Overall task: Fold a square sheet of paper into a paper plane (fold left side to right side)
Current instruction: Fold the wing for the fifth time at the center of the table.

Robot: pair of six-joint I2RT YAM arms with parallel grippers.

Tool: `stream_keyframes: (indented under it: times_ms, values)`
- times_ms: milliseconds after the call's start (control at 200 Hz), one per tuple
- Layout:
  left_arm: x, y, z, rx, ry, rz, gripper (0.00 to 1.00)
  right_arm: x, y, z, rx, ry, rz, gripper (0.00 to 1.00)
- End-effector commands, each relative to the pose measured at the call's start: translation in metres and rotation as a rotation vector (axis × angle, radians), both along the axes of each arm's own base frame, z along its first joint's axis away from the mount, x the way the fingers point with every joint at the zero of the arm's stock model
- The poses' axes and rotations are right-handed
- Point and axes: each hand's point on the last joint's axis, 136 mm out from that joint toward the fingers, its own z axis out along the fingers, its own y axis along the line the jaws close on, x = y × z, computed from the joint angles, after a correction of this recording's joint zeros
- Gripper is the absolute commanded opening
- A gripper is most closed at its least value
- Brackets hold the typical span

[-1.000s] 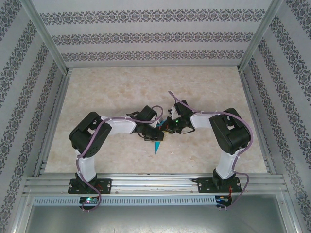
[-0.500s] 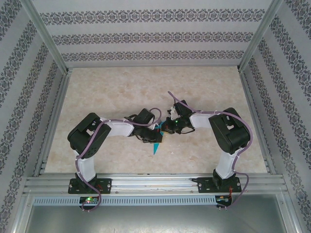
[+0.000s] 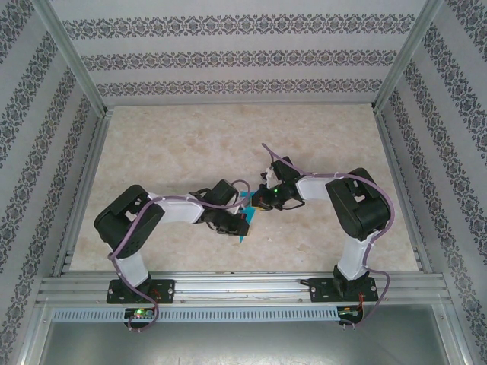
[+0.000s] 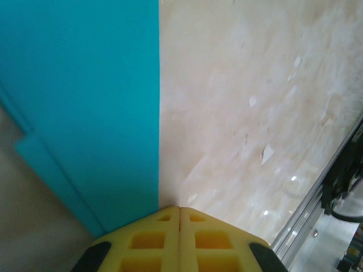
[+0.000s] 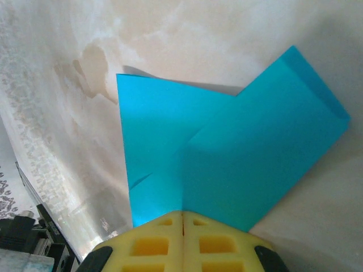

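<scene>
Paper (image 5: 227, 153): teal-blue, plain, folded into layers, flat on the counter (image 3: 190, 144) near its middle, between the two wrists.
Shape, right wrist view: one broad flap angled up to the right with a squared-off end; a second layer beneath, reaching left to a sharp corner; a short crease low on the left.
Same paper (image 4: 79, 102), left wrist view: long straight edge from the top down to the pad tips, teal to its left, bare counter to its right; a narrower step of paper low on the left.
Left jaws: clenched, yellow pads (image 4: 147, 243) flush together, tips at the paper's straight edge; pinching or merely pressing down, cannot tell.
Right jaws: clenched, yellow pads (image 5: 150, 246) closed to a thin seam, tips touching the near edge of the paper; holding or pressing, cannot tell.
Left arm (image 3: 179, 207): bent low, reaching right toward the centre.
Right arm (image 3: 319, 186): bent, reaching left, wrist just beside the left wrist.
Counter surface: pale marbled beige, with worn patches and flecks.
Rail (image 4: 317, 209): metal, along the counter's edge, lower right of the left wrist view.
Walls (image 3: 243, 53): striped with a dark floral pattern, on three sides.
</scene>
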Motion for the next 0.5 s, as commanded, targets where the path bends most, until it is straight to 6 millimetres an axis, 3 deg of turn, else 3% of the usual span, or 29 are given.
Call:
stream_keyframes:
  times_ms: [0,495]
  values:
    - [-0.050,0.028,-0.024,0.123,0.145,-0.048,0.00,-0.018,-0.035,-0.047,-0.189,0.103,-0.041,0.00]
    - [-0.068,0.033,-0.027,0.122,0.153,-0.042,0.00,-0.018,-0.036,-0.047,-0.189,0.105,-0.039,0.00]
